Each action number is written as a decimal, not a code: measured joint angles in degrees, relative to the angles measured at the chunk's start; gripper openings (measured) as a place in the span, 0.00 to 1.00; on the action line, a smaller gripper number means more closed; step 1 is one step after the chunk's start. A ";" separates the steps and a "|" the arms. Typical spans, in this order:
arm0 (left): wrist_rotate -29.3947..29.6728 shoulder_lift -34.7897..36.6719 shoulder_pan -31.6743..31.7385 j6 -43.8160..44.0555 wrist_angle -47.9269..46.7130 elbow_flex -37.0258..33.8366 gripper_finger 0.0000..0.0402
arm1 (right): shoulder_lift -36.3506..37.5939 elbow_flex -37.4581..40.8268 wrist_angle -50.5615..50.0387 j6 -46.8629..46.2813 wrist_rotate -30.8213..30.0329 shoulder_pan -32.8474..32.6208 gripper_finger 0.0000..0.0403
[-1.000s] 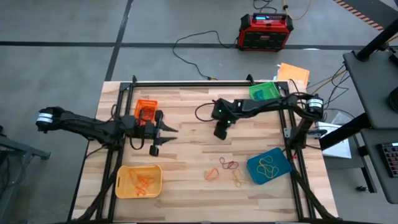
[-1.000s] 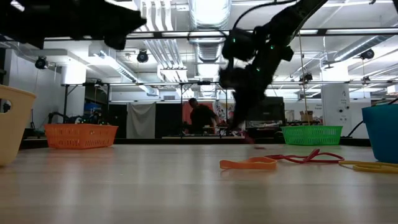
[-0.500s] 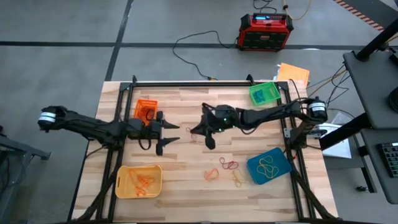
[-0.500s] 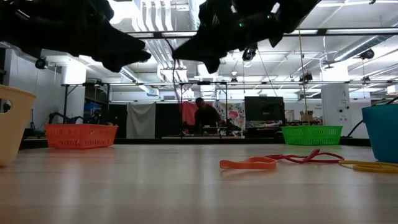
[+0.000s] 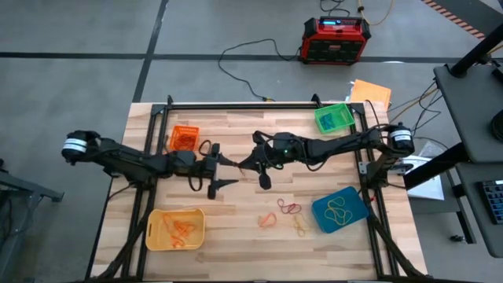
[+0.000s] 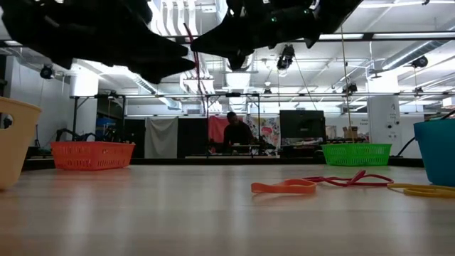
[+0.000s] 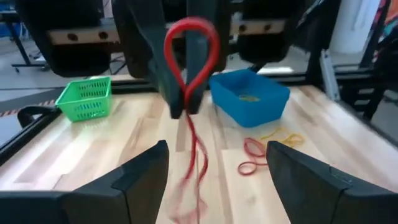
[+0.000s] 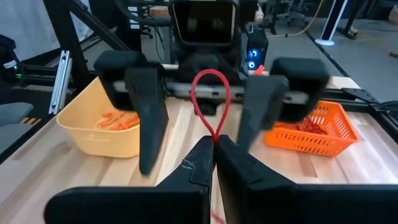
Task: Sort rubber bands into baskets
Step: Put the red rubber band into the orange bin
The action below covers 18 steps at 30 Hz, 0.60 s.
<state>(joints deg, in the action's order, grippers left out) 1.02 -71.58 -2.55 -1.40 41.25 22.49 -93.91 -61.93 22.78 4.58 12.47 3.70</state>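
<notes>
Mid-table handoff, both arms up off the wood and meeting nose to nose near the middle

Right gripper pressed together on a red rubber band, pinching it at the bottom so the loop stands up above the fingertips. Same red loop seen from the other side in the left wrist view, with a tail of it dangling down and blurred. In the high view just a thin red line between the two claws

Left gripper spread wide, one finger either side of the loop, not touching it as far as visible. In the high view left gripper just beside the right gripper, facing each other

Rest of the rubber bands: a few loose on the table, red, orange and yellow, between the yellow and blue baskets, closer to the blue one. Low view shows an orange one lying flat up front

Baskets:
- orange basket at the far left, some reddish bands inside
- green basket at the far right corner, contents hard to tell
- blue basket near right, yellow bands in it
- yellow basket near left, orange bands in it

Person in the room behind the table, low view only. Red-black box on the floor past the table
</notes>
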 joint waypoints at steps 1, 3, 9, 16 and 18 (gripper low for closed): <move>0.03 -1.39 0.16 -0.40 -0.16 0.93 0.63 | 0.00 0.00 -0.10 0.04 0.00 -0.06 0.02; 0.02 -4.20 0.49 -0.80 0.08 2.87 0.62 | 0.00 0.00 -0.18 0.63 0.01 -0.08 0.02; -1.97 -9.59 0.68 -3.47 -0.15 6.22 0.51 | 0.00 0.05 -0.49 2.02 -0.49 -0.07 0.02; -2.06 -9.11 0.68 -5.58 -0.01 6.37 0.09 | 0.04 0.09 -1.43 2.54 -0.50 0.07 0.02; -2.06 -7.61 0.68 -5.40 -0.35 5.11 0.03 | 0.07 0.09 -1.37 2.52 -0.50 0.07 0.02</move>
<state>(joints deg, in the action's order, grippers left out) -1.04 -79.19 -1.87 -6.81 40.90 27.60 -93.84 -61.84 21.41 7.10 11.97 3.77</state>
